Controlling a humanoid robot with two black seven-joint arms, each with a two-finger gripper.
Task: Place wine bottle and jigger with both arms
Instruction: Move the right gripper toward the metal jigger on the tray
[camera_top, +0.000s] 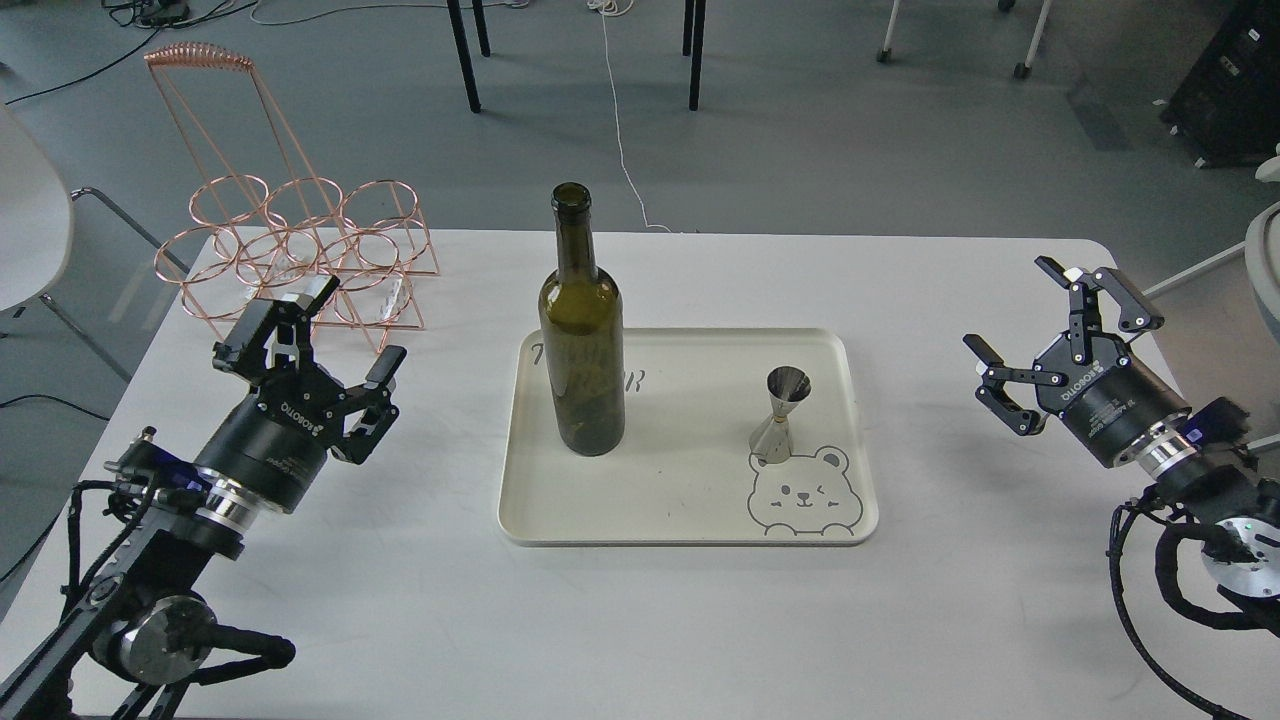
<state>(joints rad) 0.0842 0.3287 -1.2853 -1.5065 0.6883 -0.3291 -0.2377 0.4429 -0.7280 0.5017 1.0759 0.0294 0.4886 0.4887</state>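
Our left hand (330, 345) and right hand (1050, 340) spread, empty; bottle (582, 340), jigger (782, 415) upright on tray (690, 525); print behind bottle unreadable; our arms cut off at 7, 4 o'clock.

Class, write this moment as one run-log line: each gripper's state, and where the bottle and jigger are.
left gripper: open, empty | right gripper: open, empty | wine bottle: upright on tray | jigger: upright on tray, right of bottle

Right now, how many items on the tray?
2. The wine bottle stands upright on the left part of the cream tray; the jigger stands upright on its right part, just above the printed bear. Nothing seems hidden behind them.
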